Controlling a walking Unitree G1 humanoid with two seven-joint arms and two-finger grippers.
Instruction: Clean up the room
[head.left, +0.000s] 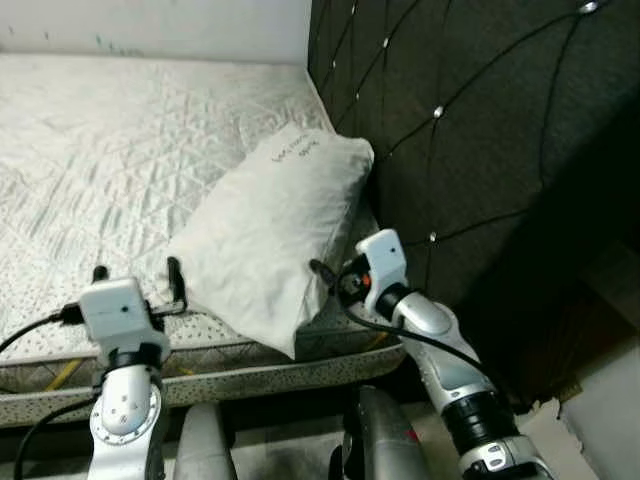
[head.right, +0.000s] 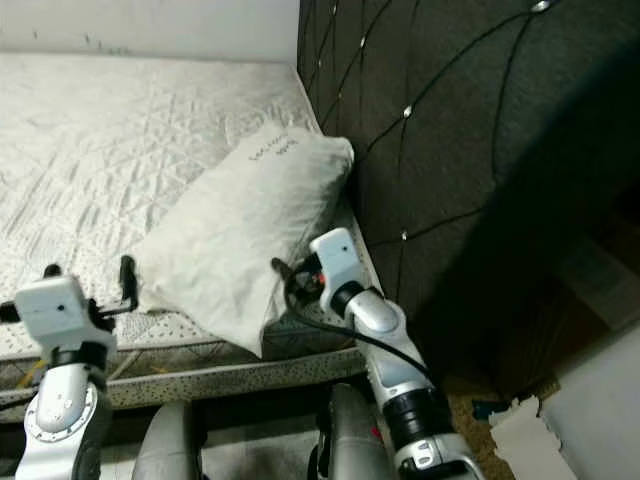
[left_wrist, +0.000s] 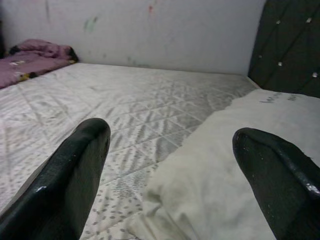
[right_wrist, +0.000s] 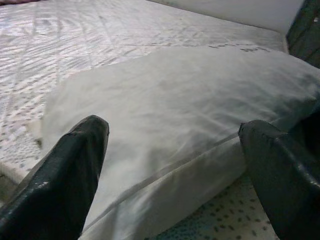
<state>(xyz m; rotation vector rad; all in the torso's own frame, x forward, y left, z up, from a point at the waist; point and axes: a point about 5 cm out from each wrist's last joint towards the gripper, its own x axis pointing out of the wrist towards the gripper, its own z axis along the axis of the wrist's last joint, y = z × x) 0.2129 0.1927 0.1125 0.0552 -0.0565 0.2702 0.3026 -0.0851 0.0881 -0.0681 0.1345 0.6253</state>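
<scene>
The pillow (head.left: 272, 235) lies on the mattress (head.left: 100, 160), slanted, with its far end leaning at the dark headboard (head.left: 470, 120) and its near corner hanging a little over the mattress edge. It is white, soft and a bit crumpled, with a seam along its side and small dark writing near the far end. It looks light and easy to squash, so I judge it will fold when it is lifted from one side only.

The step in hand seems to be the reach for the pillow, to take it with both arms. The right gripper (right_wrist: 170, 165) is just in front of the pillow's long side, its two fingers wide apart with the pillow's side between them, not yet closed on it. The left gripper (left_wrist: 165, 170) is near the pillow's other side, low over the mattress edge; its fingers are also wide apart, and the pillow corner lies between and just ahead of them.

The next move, I think, calls for both to go forward a little and close on the cloth together, then lift evenly.

Far beyond the left gripper, a purple blanket (left_wrist: 32, 56) lies by the wall (left_wrist: 150, 30).
</scene>
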